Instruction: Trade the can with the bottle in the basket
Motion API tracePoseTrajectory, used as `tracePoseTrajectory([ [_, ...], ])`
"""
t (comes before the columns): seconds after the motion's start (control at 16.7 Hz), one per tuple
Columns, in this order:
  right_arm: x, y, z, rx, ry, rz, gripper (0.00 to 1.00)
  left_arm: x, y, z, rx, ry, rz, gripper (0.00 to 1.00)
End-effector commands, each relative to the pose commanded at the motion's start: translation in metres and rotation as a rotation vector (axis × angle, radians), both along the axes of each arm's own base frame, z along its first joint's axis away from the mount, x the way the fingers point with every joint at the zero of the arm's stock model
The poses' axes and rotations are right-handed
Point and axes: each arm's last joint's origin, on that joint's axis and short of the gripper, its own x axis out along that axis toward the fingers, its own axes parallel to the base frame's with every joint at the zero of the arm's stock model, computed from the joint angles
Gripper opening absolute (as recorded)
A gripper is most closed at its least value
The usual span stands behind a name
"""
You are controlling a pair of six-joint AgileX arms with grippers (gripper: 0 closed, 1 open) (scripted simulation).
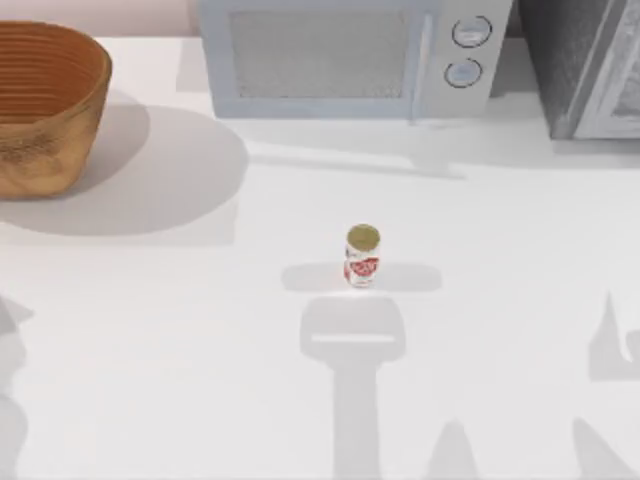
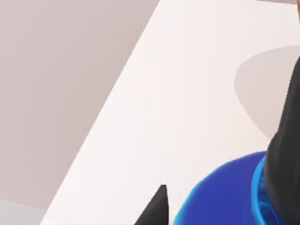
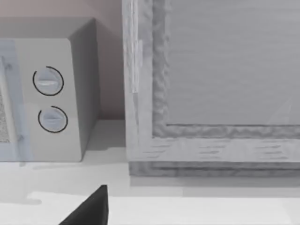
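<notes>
The can (image 1: 362,256), a small cylinder, stands mid-table; the ribbed wicker basket (image 1: 45,110) fills the far-left corner. Left gripper (image 2: 225,201) holds a glossy blue bottle (image 2: 225,197); the right's grip I cannot tell.

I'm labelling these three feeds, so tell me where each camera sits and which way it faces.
Top view: above the table, looking down on the can, basket and microwave; only arm shadows show.
Left wrist view: on the left arm, facing the table edge, a blue object close by; dark fingertips of the left hand show.
Right wrist view: on the right arm, facing the microwave's dials and a grey cabinet; one dark fingertip.
Shared: top and right wrist views both show the microwave.
</notes>
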Motion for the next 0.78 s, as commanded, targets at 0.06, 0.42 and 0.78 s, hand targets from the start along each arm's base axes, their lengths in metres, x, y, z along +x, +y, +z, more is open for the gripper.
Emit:
tracePoseTrajectory([
  [0.06, 0.0, 0.0, 0.0, 0.0, 0.0, 0.0, 1.0, 0.006, 0.014, 0.012, -0.007, 0.009, 0.021, 0.0],
  [0.42, 0.0, 0.0, 0.0, 0.0, 0.0, 0.0, 1.0, 0.045, 0.037, 0.102, -0.035, 0.041, 0.026, 0.0],
  [0.78, 0.0, 0.0, 0.0, 0.0, 0.0, 0.0, 1.0, 0.09, -0.043, 0.183, -0.021, 0.022, -0.155, 0.0],
])
